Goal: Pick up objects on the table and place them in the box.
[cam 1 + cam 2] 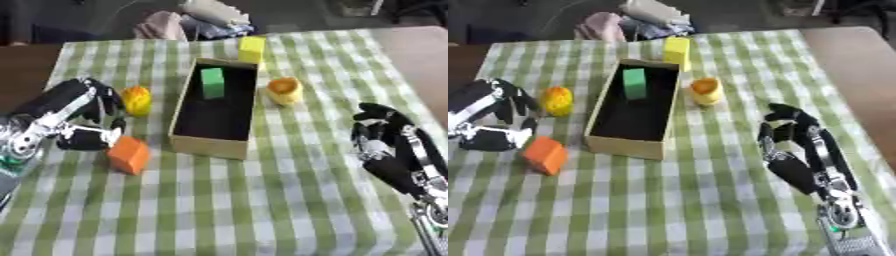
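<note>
Centrally, an open cardboard box [214,112] sits on the counter [262,200], which is covered in a green-and-white checked cloth. One green block [212,82] stands inside the box at its far end. A yellow block [251,49] stands just beyond the box's far edge. A yellow-orange cup-like object [284,90] lies just right of the box; a yellow rounded object [136,100] lies to its left. An orange cube [129,154] rests near the box's near-left corner. The left hand [87,132] sits beside the orange cube, fingers curled downward, apparently holding nothing. The right hand [794,137] rests at lower right, fingers relaxed, empty.
</note>
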Robot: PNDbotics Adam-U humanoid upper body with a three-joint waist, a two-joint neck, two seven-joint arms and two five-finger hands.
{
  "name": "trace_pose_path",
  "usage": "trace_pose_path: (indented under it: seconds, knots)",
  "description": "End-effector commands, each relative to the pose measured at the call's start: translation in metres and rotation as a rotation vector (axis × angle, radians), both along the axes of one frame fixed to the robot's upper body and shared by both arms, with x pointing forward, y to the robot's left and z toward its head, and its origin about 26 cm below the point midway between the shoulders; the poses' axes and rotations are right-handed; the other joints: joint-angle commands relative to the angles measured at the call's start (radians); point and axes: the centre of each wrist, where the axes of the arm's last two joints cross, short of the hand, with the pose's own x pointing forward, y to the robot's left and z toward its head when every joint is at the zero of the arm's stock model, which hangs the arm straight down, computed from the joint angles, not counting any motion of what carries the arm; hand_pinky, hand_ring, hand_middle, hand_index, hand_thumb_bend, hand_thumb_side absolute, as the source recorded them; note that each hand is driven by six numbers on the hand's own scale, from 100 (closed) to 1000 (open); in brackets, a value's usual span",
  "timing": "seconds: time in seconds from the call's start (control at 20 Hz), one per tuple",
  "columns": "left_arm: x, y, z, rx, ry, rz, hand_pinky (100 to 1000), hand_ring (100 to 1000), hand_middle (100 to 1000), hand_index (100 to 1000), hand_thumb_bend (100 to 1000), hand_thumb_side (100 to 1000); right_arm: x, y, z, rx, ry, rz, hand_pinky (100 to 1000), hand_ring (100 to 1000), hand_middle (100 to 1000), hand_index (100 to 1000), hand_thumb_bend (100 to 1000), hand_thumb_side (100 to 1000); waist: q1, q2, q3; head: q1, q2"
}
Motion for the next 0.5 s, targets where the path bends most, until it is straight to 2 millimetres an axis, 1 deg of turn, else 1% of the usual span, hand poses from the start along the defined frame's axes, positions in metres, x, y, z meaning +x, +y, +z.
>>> trace_pose_path:
  seconds: [0.05, 0.1, 0.25, 0.3, 0.35, 0.4, 0.45, 0.5]
  knots:
    - [0.001, -0.002, 0.026, 0.041, -0.071, -0.027, 543, 469, 517, 685, 158, 149, 0.001, -0.002, 0.005, -0.006, -0.017, 0.005, 598, 560, 676, 830, 100, 416, 0.014, -0.028, -0.003, -0.002, 0.005]
    - [0.003, -0.005, 0.030, 0.049, -0.076, -0.042, 546, 473, 522, 689, 169, 152, 0.001, -0.001, 0.005, -0.006, -0.017, 0.007, 598, 560, 676, 830, 100, 416, 0.013, -0.029, -0.004, -0.001, 0.005]
    - [0.010, -0.014, 0.035, 0.099, -0.039, -0.103, 596, 529, 581, 738, 261, 246, 0.001, 0.000, 0.006, -0.007, -0.018, 0.016, 599, 560, 676, 830, 100, 416, 0.011, -0.029, -0.013, 0.003, 0.005]
    - [0.011, -0.015, 0.036, 0.126, -0.019, -0.125, 620, 562, 614, 759, 318, 291, 0.001, 0.000, 0.006, -0.007, -0.019, 0.017, 599, 560, 676, 830, 100, 417, 0.011, -0.029, -0.015, 0.003, 0.005]
    - [0.011, -0.015, 0.035, 0.161, 0.003, -0.146, 667, 612, 672, 793, 370, 336, 0.001, 0.000, 0.006, -0.008, -0.020, 0.017, 599, 560, 676, 830, 100, 416, 0.012, -0.029, -0.016, 0.003, 0.005]
    - [0.011, -0.014, 0.034, 0.190, 0.029, -0.164, 698, 646, 707, 814, 408, 379, 0.001, 0.000, 0.006, -0.008, -0.020, 0.017, 599, 560, 675, 830, 100, 416, 0.012, -0.029, -0.017, 0.003, 0.005]
    - [0.011, -0.012, 0.031, 0.218, 0.063, -0.188, 743, 698, 751, 844, 430, 408, 0.001, 0.000, 0.006, -0.009, -0.020, 0.017, 599, 560, 676, 830, 100, 416, 0.014, -0.029, -0.018, 0.001, 0.005]
    - [0.010, -0.008, 0.028, 0.243, 0.100, -0.221, 759, 719, 767, 855, 436, 412, 0.001, -0.001, 0.006, -0.010, -0.019, 0.017, 599, 560, 675, 830, 100, 416, 0.016, -0.029, -0.018, -0.001, 0.005]
